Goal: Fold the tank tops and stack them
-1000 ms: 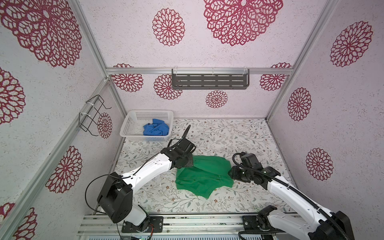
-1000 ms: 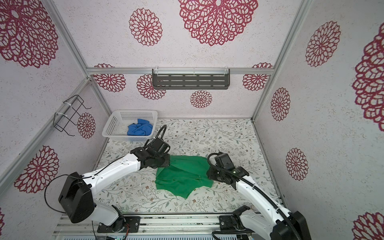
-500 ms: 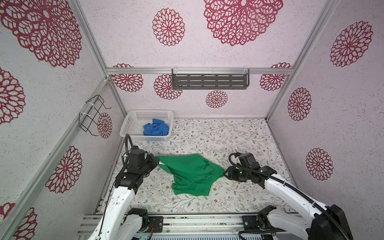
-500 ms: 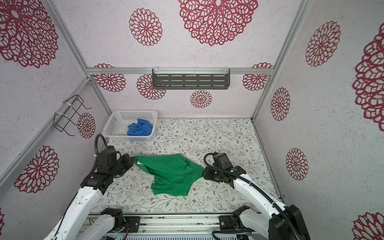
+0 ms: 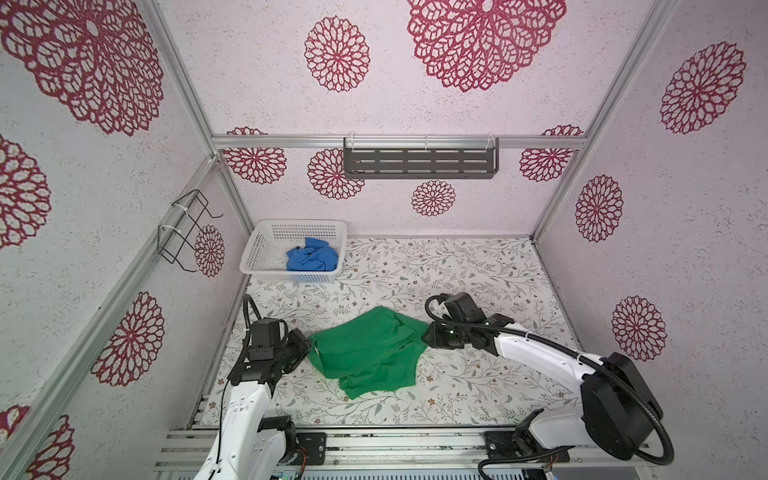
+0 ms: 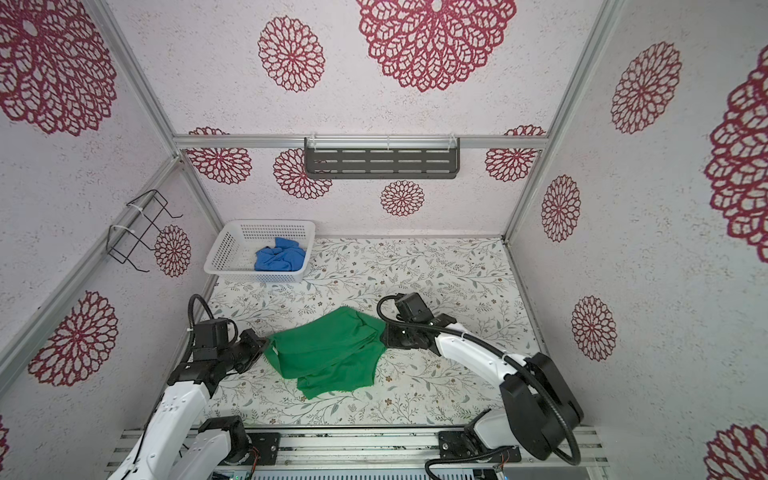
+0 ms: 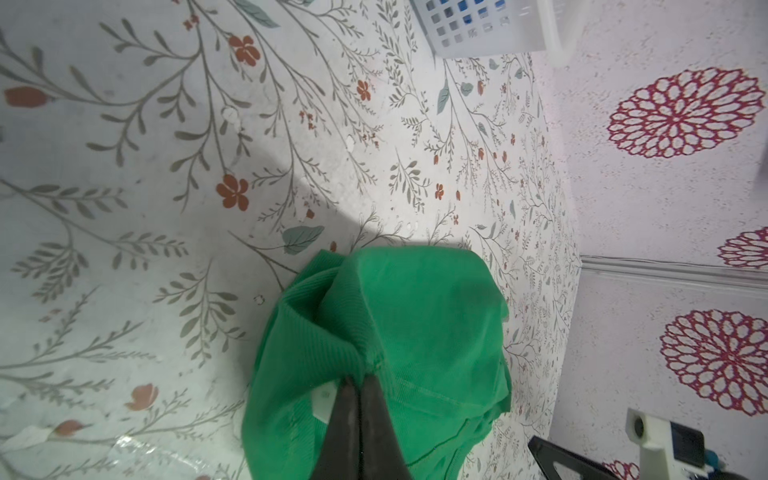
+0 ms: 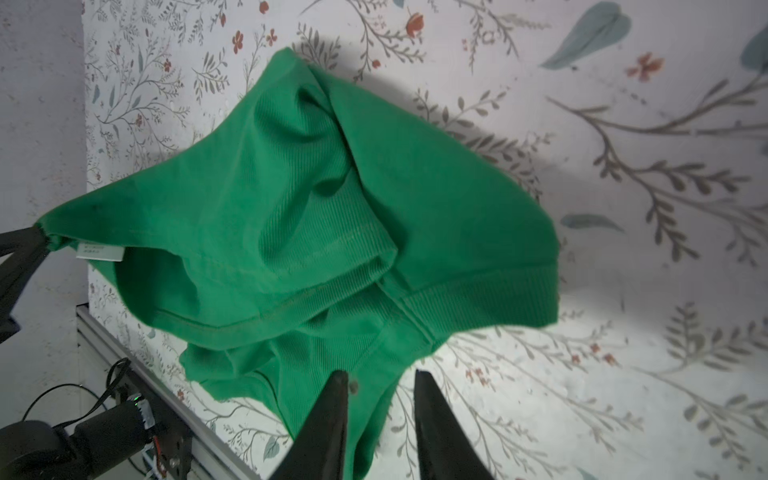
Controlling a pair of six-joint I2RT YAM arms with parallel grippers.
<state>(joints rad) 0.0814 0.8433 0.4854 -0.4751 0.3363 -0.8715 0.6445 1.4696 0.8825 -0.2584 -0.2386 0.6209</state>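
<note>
In a top view the green tank top (image 5: pixel 365 349) lies crumpled, well apart from the basket (image 5: pixel 253 253) holding the blue tank top (image 5: pixel 311 257); left wrist view: left gripper (image 7: pixel 360 376) clenched on a green corner; right wrist view: right gripper (image 8: pixel 380 374) has jaws apart at the hem; the spreading step, I think; next it must close and pull taut.

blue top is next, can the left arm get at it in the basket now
Probably not yet: the left gripper is shut on the green tank top. Otherwise the way to the basket looks free.
</note>
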